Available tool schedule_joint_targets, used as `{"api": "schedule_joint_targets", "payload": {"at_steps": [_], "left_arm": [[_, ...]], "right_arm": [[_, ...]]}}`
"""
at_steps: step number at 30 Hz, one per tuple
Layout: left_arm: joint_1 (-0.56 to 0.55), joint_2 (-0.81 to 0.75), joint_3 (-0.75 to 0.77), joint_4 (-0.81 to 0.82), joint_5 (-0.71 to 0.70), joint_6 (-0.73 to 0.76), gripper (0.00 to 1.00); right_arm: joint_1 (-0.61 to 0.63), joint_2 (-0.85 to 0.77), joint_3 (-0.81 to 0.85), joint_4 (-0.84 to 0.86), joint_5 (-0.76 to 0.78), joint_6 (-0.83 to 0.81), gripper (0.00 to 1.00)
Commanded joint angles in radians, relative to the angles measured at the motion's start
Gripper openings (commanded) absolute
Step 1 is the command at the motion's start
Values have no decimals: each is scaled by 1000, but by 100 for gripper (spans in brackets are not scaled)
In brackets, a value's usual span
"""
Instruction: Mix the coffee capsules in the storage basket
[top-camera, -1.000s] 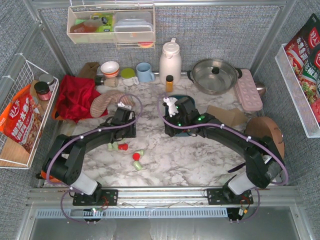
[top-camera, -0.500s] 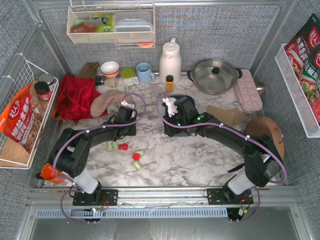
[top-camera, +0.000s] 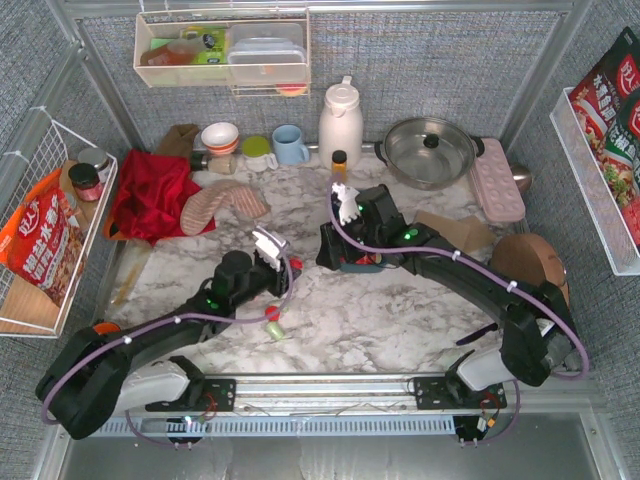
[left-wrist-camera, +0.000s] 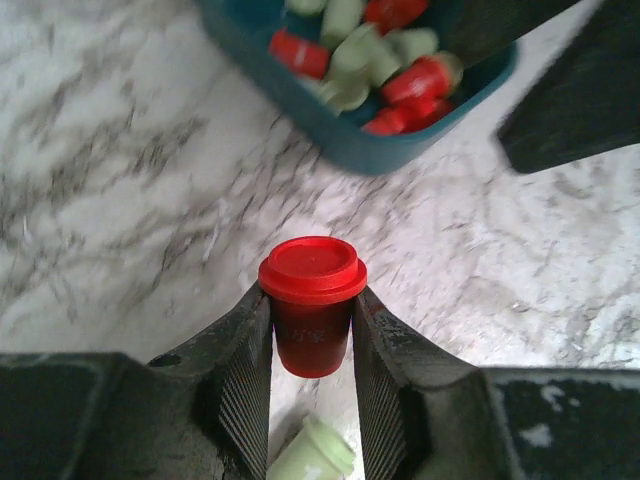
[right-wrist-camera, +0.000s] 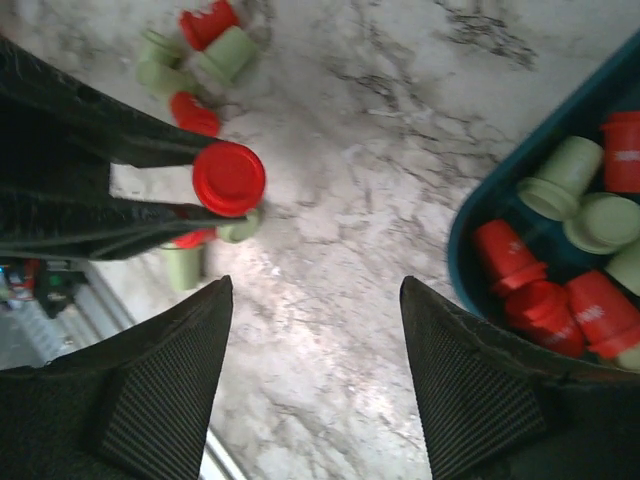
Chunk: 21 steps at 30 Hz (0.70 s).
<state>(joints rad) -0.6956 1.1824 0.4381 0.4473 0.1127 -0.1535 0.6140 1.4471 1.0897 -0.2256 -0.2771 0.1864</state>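
Note:
My left gripper (left-wrist-camera: 312, 300) is shut on a red coffee capsule (left-wrist-camera: 312, 285), held upright above the marble just short of the storage basket (left-wrist-camera: 340, 140). The top view shows that gripper (top-camera: 290, 265) left of the teal basket (top-camera: 352, 266), which my right arm mostly covers. Red and mint capsules (left-wrist-camera: 380, 50) lie mixed in the basket. My right gripper (right-wrist-camera: 315, 290) stands open over bare marble beside the basket's rim (right-wrist-camera: 460, 240), nothing between its fingers. It looks at the held red capsule (right-wrist-camera: 229, 178). Loose capsules (top-camera: 272, 320) lie on the table near the left arm.
At the back stand a white kettle (top-camera: 340, 120), a steel pot (top-camera: 430, 150), a blue mug (top-camera: 290, 145) and bowls. A red cloth (top-camera: 150, 190) and a mitt (top-camera: 220, 205) lie at the left. A pink tray (top-camera: 497, 180) and a wooden board (top-camera: 535, 265) are at the right.
My left arm has swung right toward the basket, closed on a red capsule and lifted it. My right gripper has opened wider and shifted a little.

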Motion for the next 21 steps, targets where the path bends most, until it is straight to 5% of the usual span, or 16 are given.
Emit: {"api": "schedule_joint_targets", "payload": {"at_steps": [1, 21], "left_arm": [[-42, -59, -60, 293, 76, 138, 28], [-153, -18, 13, 303, 56, 239, 29]], "right_arm": [[5, -16, 10, 83, -140, 127, 73], [19, 42, 12, 85, -210, 183, 75]]}}
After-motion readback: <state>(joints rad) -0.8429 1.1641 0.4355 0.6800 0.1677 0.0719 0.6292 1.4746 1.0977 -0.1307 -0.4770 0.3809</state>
